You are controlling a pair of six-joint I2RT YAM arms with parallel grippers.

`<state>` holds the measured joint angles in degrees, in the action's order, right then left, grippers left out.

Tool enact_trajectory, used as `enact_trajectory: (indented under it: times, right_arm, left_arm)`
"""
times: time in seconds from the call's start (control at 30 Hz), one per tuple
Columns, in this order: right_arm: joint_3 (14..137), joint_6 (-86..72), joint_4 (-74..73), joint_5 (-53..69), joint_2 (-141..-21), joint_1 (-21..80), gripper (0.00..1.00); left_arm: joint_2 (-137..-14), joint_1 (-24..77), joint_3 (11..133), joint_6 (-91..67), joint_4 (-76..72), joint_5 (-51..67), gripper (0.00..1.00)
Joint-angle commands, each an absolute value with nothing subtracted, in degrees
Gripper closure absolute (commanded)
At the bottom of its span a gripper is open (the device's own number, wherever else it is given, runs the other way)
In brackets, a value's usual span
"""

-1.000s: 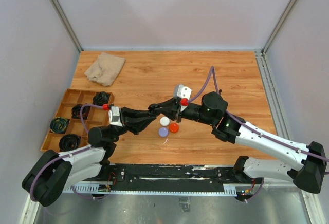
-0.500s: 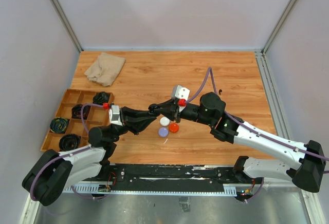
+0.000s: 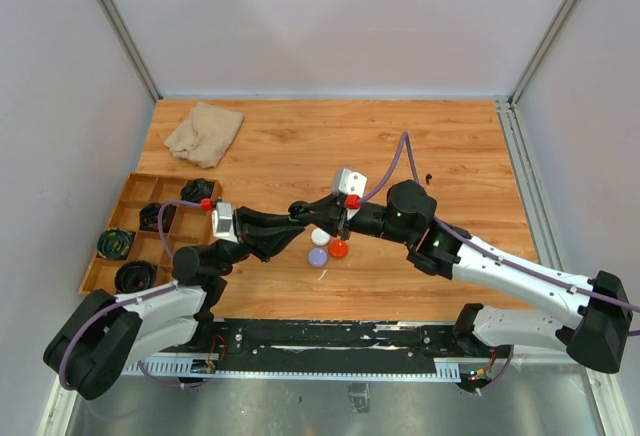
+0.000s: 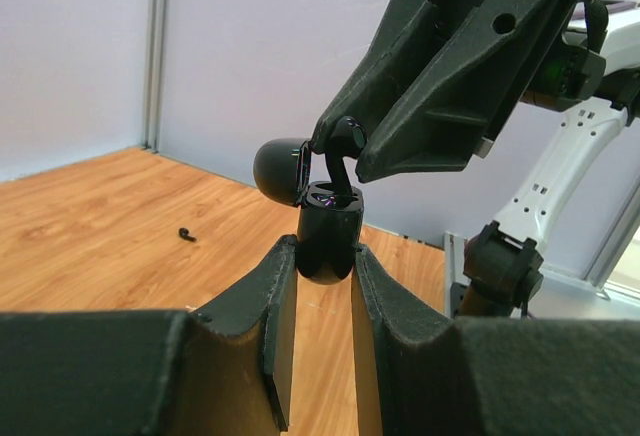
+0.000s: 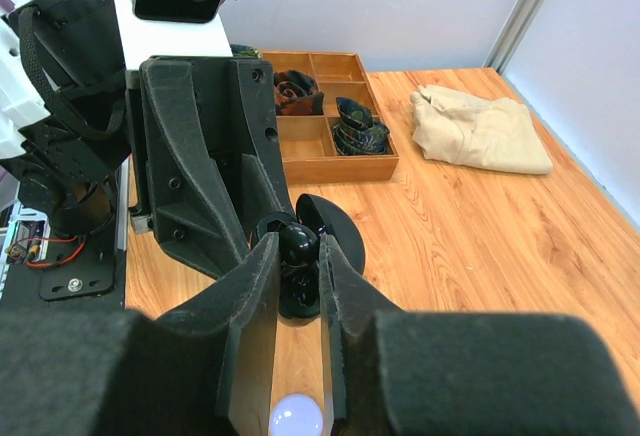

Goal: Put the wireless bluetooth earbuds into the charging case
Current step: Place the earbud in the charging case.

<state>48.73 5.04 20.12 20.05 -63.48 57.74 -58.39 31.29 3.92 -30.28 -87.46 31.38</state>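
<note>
- Left end effector (image 4: 322, 252): fingers pressed onto the lower body of the black case (image 4: 330, 211), holding it upright above the worktop (image 3: 460, 146).
- The case lid (image 4: 280, 169) is swung open to one side, so the mouth faces up.
- Right end effector (image 5: 297, 246): fingers nearly together, pinching a black earbud (image 4: 342, 146).
- The earbud sits right at the mouth of the case, its lower end touching or just inside the rim. How deep it goes cannot be told.
- Both arms meet over the middle of the worktop, tip to tip.
- Under and just beside the meeting point lie three round pucks close together: white (image 3: 320, 237), lilac (image 3: 318, 256) and red (image 3: 338, 248).
- A loose bud (image 3: 428, 178), small and black, lies on the wood well to the right, apart from everything else.
- A wooden tray (image 3: 128, 199) with compartments stands at the left edge, with dark coiled items in several of them.
- A beige cloth (image 3: 204, 131) lies crumpled at the far left corner.
</note>
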Motion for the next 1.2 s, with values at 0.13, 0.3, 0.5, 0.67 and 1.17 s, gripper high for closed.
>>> enact_trajectory:
  times: [0.13,0.3,0.5,0.67,1.17]
  right_arm:
    - [46.37,5.36,21.66,22.48,-62.85,58.80,0.84]
    - [46.46,5.51,21.06,22.46,-63.02,58.79,0.79]
    - [47.00,5.58,20.25,22.69,-63.84,58.79,0.74]
    - [47.12,5.89,19.30,21.56,-63.48,58.78,0.60]
    - [45.94,3.34,20.77,13.73,-60.70,58.77,0.46]
  left_arm:
    - [-56.33,31.47,4.97,-31.25,-101.53,27.96,1.00]
    - [-55.72,31.46,4.81,-30.42,-101.46,28.65,1.00]
    - [-55.89,31.46,4.75,-30.11,-101.51,30.12,1.00]
    - [-55.86,31.46,4.27,-29.31,-101.26,29.80,1.00]
    - [-55.43,31.47,3.08,-25.61,-98.26,29.22,1.00]
